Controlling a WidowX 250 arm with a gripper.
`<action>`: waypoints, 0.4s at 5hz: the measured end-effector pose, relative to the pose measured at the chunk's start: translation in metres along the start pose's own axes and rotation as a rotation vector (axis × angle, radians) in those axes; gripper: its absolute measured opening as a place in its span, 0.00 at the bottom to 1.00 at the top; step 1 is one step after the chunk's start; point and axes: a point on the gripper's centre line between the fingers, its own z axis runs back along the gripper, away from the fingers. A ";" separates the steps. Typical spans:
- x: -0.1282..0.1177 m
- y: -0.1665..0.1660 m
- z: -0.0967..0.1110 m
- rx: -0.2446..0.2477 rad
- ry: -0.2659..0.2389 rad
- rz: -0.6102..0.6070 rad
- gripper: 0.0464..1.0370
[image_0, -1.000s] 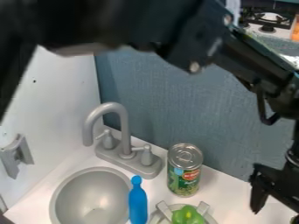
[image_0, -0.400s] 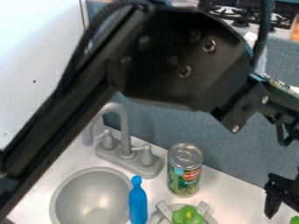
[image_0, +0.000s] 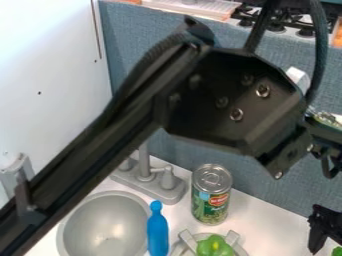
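Observation:
The black gripper (image_0: 325, 225) hangs at the right edge, partly cut off, to the right of a green-labelled can (image_0: 212, 194). Just below it, a small piece of something green (image_0: 337, 251) shows in the corner. The can stands upright on the white counter. A blue bottle-shaped object (image_0: 157, 230) stands beside the sink bowl. At the bottom edge, a green pepper-like object (image_0: 215, 247) rests on a grey holder (image_0: 188, 241). Whether the gripper has anything in it cannot be made out.
The forearm crosses from lower left to upper right, covering part of the grey faucet (image_0: 145, 170). The round grey sink (image_0: 103, 225) is at lower left. A blue-grey partition (image_0: 267, 182) rises behind the counter, with a white wall (image_0: 50, 65) at left.
The gripper has moved right and slightly down, toward the view's edge. The forearm and elbow have swung lower into view and now hide the faucet's upper part. The can and blue object stayed still.

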 end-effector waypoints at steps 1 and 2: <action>0.006 0.000 -0.008 0.004 0.007 -0.003 0.96; 0.013 0.000 -0.013 0.016 0.006 -0.009 0.96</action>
